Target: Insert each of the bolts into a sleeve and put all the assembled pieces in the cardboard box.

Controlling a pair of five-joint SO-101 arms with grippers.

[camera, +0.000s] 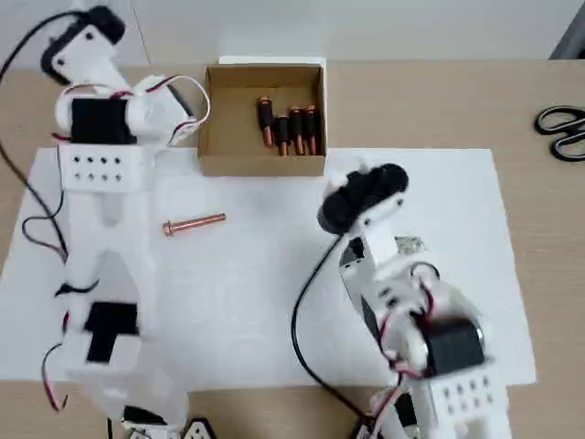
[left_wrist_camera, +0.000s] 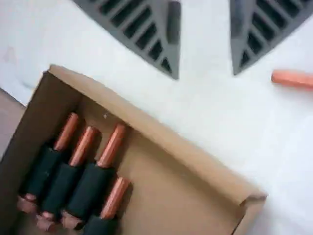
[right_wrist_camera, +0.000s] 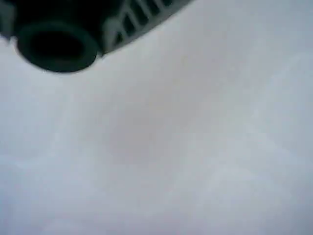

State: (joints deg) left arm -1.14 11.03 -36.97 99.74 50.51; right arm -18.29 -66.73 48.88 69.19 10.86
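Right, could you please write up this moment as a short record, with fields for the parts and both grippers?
cardboard box: open-topped, at the far edge of the white sheet
assembled pieces: four, side by side in the box
loose bolt: bare, lying on the sheet
left gripper: open, empty, over the sheet beside the box
right gripper: apparently shut on a black sleeve, above the sheet
scissors: on the table, off the sheet

Bright, even light; only faint soft shadows on the white sheet [camera: 256, 293].
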